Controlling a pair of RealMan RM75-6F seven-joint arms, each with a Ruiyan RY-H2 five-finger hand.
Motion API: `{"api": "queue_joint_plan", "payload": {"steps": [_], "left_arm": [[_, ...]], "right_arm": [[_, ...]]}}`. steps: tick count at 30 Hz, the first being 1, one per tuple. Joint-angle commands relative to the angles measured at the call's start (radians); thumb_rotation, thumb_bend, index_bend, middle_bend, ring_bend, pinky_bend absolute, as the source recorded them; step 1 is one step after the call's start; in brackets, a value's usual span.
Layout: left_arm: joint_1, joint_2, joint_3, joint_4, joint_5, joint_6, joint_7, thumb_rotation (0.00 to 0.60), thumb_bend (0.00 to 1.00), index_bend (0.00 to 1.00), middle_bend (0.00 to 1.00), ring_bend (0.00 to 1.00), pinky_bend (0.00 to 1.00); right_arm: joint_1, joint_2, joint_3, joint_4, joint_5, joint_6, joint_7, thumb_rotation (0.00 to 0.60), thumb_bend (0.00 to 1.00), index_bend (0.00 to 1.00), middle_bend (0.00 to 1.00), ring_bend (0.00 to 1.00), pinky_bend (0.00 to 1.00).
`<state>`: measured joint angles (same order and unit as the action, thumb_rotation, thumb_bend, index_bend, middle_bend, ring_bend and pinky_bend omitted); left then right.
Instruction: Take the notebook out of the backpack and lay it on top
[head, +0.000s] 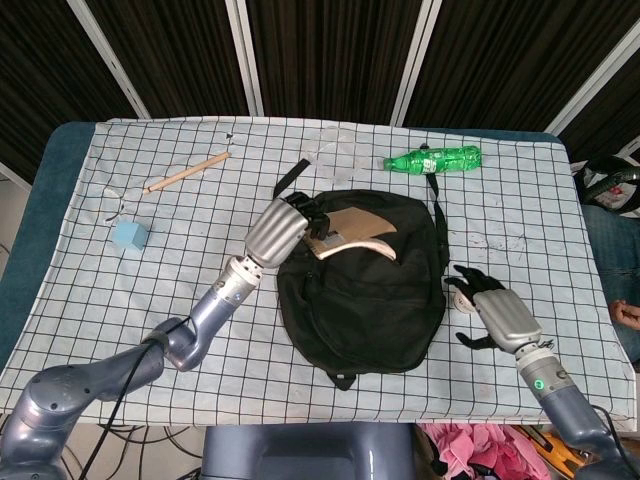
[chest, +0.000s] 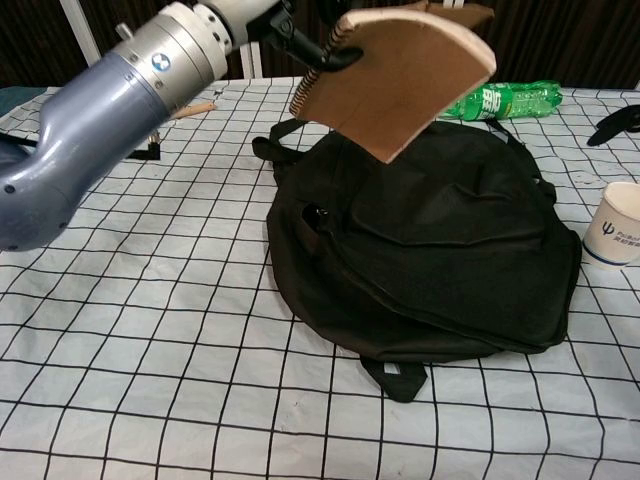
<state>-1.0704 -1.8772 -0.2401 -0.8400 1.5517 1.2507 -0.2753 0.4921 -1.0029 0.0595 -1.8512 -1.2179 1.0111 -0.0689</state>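
The black backpack (head: 362, 275) (chest: 430, 240) lies flat in the middle of the checked table. My left hand (head: 285, 225) (chest: 262, 20) holds the brown spiral-bound notebook (head: 352, 228) (chest: 400, 75) in the air above the backpack's upper part, tilted; I cannot tell whether it touches the fabric. My right hand (head: 492, 310) hovers to the right of the backpack with its fingers spread and nothing in it. In the chest view only its dark fingertips (chest: 612, 123) show at the right edge.
A white paper cup (head: 461, 290) (chest: 612, 225) stands right of the backpack, close to my right hand. A green bottle (head: 433, 158) (chest: 500, 99) and a clear container (head: 335, 152) lie at the back. A wooden stick (head: 187, 172) and a blue cube (head: 130, 235) lie at the left.
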Motion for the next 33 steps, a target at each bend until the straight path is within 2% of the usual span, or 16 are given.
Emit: {"api": "queue_joint_plan", "payload": {"steps": [1,4,6,8,10,12,15,17,19,21,24,27,30,33], "left_arm": [[-0.008,-0.108,0.115,0.161,0.103,0.040,-0.099,0.600,0.41,0.65,0.65,0.41,0.39],[0.031,-0.137,0.184,0.234,0.136,0.047,-0.166,0.600,0.34,0.56,0.53,0.30,0.27],[0.056,-0.116,0.237,0.249,0.161,0.032,-0.192,0.600,0.17,0.41,0.34,0.12,0.08],[0.075,-0.062,0.281,0.218,0.173,-0.014,-0.199,0.600,0.05,0.28,0.19,0.02,0.01],[0.086,0.024,0.309,0.120,0.168,-0.071,-0.199,0.600,0.01,0.21,0.11,0.00,0.00],[0.095,0.118,0.329,-0.001,0.155,-0.121,-0.192,0.600,0.00,0.19,0.09,0.00,0.00],[0.111,0.329,0.362,-0.267,0.129,-0.184,-0.112,0.600,0.00,0.19,0.08,0.00,0.00],[0.136,0.473,0.372,-0.441,0.097,-0.192,-0.015,0.600,0.00,0.19,0.09,0.00,0.00],[0.176,0.578,0.371,-0.560,0.061,-0.161,0.109,0.600,0.00,0.20,0.10,0.00,0.00],[0.258,0.665,0.360,-0.653,0.024,-0.047,0.287,0.600,0.00,0.21,0.10,0.00,0.00],[0.394,0.722,0.358,-0.729,-0.002,0.142,0.460,0.600,0.00,0.21,0.10,0.00,0.00],[0.511,0.758,0.374,-0.775,-0.023,0.271,0.510,0.600,0.00,0.21,0.10,0.00,0.00],[0.632,0.791,0.390,-0.796,-0.058,0.387,0.499,0.600,0.00,0.21,0.10,0.00,0.00],[0.718,0.806,0.400,-0.794,-0.094,0.453,0.499,0.600,0.00,0.21,0.10,0.00,0.00]], "right_arm": [[-0.011,0.015,0.022,0.022,0.036,0.014,0.022,0.600,0.21,0.13,0.00,0.02,0.12],[-0.018,0.028,0.028,0.026,0.046,0.024,0.018,0.600,0.21,0.13,0.00,0.02,0.12],[-0.023,0.036,0.033,0.023,0.054,0.033,0.014,0.600,0.20,0.13,0.00,0.02,0.12],[-0.026,0.042,0.038,0.018,0.061,0.038,0.014,0.600,0.20,0.13,0.00,0.02,0.12],[-0.029,0.047,0.042,0.015,0.066,0.040,0.014,0.600,0.20,0.13,0.00,0.02,0.12],[-0.031,0.049,0.046,0.015,0.071,0.043,0.013,0.600,0.20,0.13,0.00,0.02,0.12],[-0.035,0.050,0.057,0.017,0.082,0.054,0.012,0.600,0.20,0.13,0.00,0.02,0.12],[-0.036,0.051,0.066,0.020,0.090,0.062,0.013,0.600,0.20,0.13,0.00,0.02,0.12],[-0.037,0.049,0.074,0.029,0.097,0.072,0.005,0.600,0.20,0.13,0.00,0.02,0.12],[-0.036,0.042,0.082,0.047,0.100,0.092,-0.018,0.600,0.20,0.13,0.00,0.02,0.12],[-0.044,0.021,0.088,0.080,0.091,0.147,-0.079,0.600,0.20,0.13,0.00,0.02,0.12],[-0.064,0.004,0.080,0.088,0.079,0.205,-0.137,0.600,0.20,0.13,0.00,0.02,0.12],[-0.110,-0.006,0.051,0.063,0.034,0.280,-0.175,0.600,0.20,0.13,0.00,0.02,0.12],[-0.162,-0.024,0.018,0.049,-0.032,0.371,-0.206,0.600,0.20,0.13,0.00,0.02,0.12]]}}
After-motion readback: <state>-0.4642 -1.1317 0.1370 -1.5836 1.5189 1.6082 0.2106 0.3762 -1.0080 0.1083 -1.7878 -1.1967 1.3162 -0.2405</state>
